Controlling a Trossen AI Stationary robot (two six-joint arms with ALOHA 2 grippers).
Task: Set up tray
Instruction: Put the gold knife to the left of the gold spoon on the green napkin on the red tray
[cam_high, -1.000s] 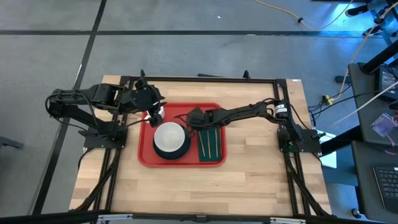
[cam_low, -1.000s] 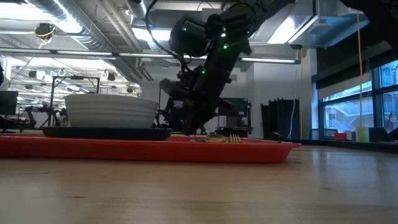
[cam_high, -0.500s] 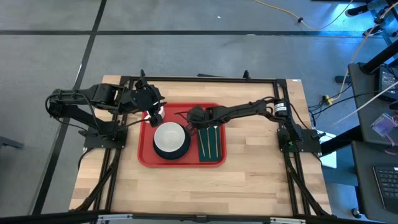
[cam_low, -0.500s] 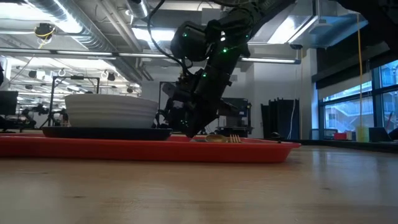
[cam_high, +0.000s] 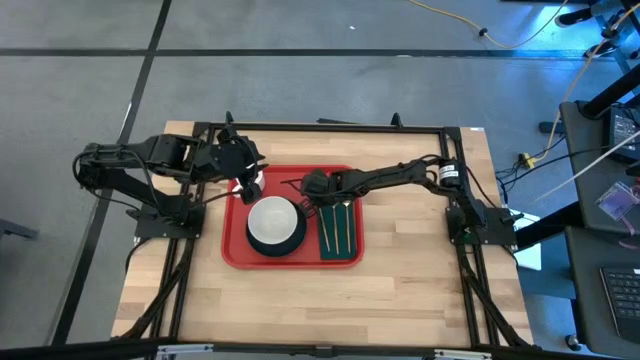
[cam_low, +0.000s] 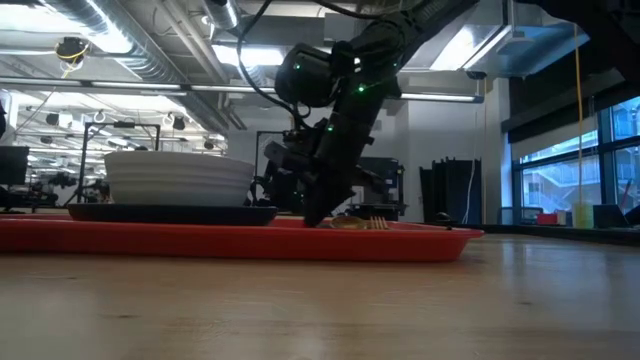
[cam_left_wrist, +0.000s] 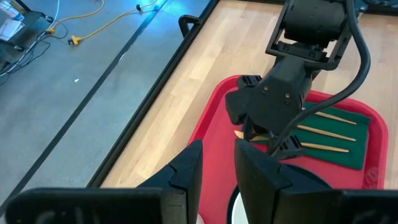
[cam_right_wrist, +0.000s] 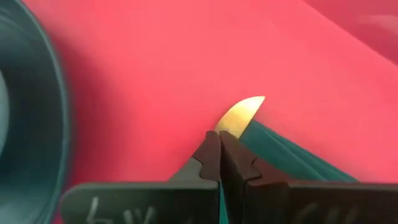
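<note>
I work in a robotics lab, a big open industrial hall. My table (cam_high: 400, 270) is a butcher-block top in a black metal frame (cam_high: 330, 127), standing on a grey concrete floor (cam_high: 300, 80) marked with dark tape lines. Cables (cam_high: 450, 18) trail across that floor toward a side desk with a keyboard (cam_high: 620, 300). Looking level across the room, I see bare ducts (cam_low: 110, 40) and strip lights (cam_low: 60, 100) overhead, tall windows (cam_low: 560, 180) and more rigs far back.

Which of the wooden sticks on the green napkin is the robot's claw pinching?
The right gripper is shut on the utensil nearest the plate, at the green napkin's edge; the other two lie untouched.
</note>
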